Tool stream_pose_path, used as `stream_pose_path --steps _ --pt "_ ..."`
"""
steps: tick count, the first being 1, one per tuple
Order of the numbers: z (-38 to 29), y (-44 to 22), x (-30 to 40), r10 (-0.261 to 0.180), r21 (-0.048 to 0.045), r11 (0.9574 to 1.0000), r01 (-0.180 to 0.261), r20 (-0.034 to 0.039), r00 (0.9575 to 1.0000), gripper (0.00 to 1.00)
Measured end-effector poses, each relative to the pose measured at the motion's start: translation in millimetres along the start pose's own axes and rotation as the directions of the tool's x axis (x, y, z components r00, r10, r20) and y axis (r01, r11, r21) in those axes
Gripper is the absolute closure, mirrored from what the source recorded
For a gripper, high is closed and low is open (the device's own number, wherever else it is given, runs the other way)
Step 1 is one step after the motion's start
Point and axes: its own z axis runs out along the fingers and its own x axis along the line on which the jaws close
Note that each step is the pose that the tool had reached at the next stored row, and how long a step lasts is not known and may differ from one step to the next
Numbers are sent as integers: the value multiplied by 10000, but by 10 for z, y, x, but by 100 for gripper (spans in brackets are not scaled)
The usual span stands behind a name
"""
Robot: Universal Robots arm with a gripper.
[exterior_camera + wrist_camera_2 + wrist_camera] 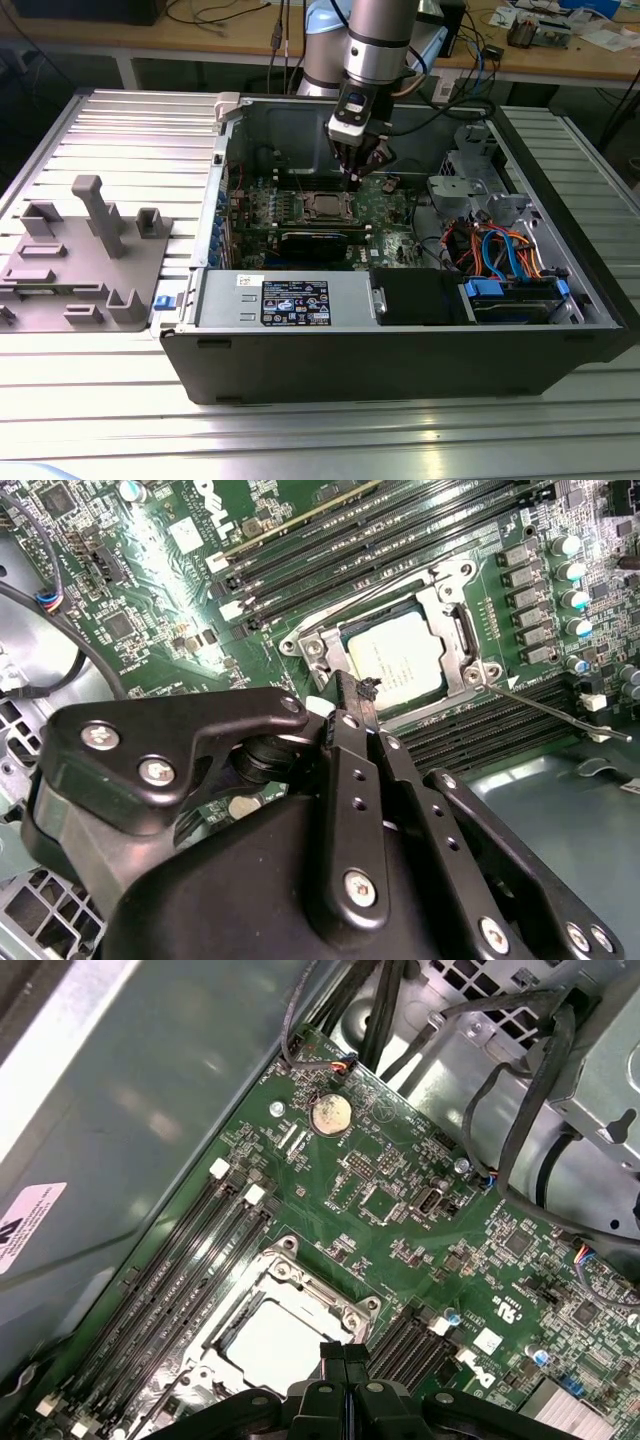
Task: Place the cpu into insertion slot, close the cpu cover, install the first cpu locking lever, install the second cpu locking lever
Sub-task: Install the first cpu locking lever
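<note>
Gripper (368,692) fingers pressed together, empty, hovered just beside the socket edge; cpu (397,661) sat in insertion slot (455,590) at its 1 o'clock under the cpu cover (312,648); lever (556,712) likely needs steady sideways push.

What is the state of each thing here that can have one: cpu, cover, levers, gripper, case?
cpu: seated in the slot, silver face up.
cover: shut down around the cpu.
lever: thin rod standing free of the socket, not latched.
gripper: fingers together, holding nothing, just above the socket's edge.
case: side open, board exposed.
</note>
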Motion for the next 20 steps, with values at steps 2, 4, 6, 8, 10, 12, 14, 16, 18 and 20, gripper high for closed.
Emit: stream_pose_path --steps 2,4,6,8,10,12,14,16,18,20 --pt "0 0 0 -38 -3 10000 38 3 10000 89" --pt "0 0 0 -60 -4 10000 60 6 10000 89" --pt "0 0 0 -86 -5 10000 86 8 10000 89" --pt "0 0 0 -111 -7 9999 111 10 9999 89" --pt "0 0 0 -133 -8 9999 133 13 9999 89" --pt "0 0 0 -154 -9 9999 154 14 9999 89" --pt "0 0 0 -172 -10 9999 172 17 9999 89" --pt "0 0 0 -198 -12 9998 198 19 9998 89" --pt "0 0 0 -218 -13 9998 218 21 9998 89" --pt "0 0 0 -234 -14 9997 234 23 9997 89"
